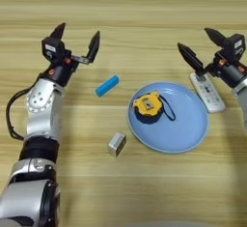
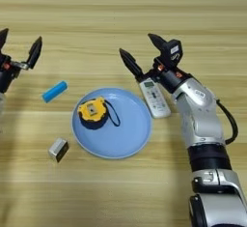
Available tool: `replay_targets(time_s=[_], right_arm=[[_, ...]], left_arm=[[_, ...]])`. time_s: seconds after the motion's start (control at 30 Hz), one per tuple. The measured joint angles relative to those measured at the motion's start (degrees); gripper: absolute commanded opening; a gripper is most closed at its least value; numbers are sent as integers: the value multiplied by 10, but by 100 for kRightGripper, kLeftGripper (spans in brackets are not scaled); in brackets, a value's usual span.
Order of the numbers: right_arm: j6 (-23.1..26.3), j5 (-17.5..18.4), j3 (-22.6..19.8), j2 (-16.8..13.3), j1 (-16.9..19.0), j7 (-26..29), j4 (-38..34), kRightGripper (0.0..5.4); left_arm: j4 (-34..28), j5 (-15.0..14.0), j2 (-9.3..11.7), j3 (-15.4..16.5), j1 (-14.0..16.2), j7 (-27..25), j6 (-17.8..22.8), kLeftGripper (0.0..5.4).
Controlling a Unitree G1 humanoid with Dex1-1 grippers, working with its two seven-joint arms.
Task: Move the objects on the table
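A bright blue bar (image 1: 107,85) lies on the wooden table (image 1: 120,8), left of a blue plate (image 1: 188,124). My left gripper (image 1: 77,36) is open above and to the left of the bar, apart from it. A white remote control (image 2: 154,97) rests just right of the plate's rim. My right gripper (image 2: 142,49) is open above the remote's far end, with both fingers well clear of it.
A yellow and black tape measure (image 1: 147,106) sits on the plate's left part. A small silver metal block (image 1: 116,143) lies on the table below the bar, near the plate's left rim.
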Motion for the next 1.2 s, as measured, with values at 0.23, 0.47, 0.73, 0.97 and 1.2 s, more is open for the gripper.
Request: replay_targets(time_s=[0.23,0.47,0.73,0.97,1.2], right_arm=[[-3,-39,2,2,11,-49,0,540],[-5,-68,-7,-2,57,-82,2,540],[-4,-64,-31,-33,107,-64,8,540],[2,-53,-40,-60,148,-20,4,540],[2,-42,-45,-82,161,16,12,540]], left_arm=[[73,56,-9,-13,-3,56,-72,535],[125,60,-9,-16,-9,65,-105,535],[151,58,-8,-16,-15,63,-120,535],[161,56,-6,-16,-20,57,-122,535],[165,54,-6,-15,-22,50,-124,535]])
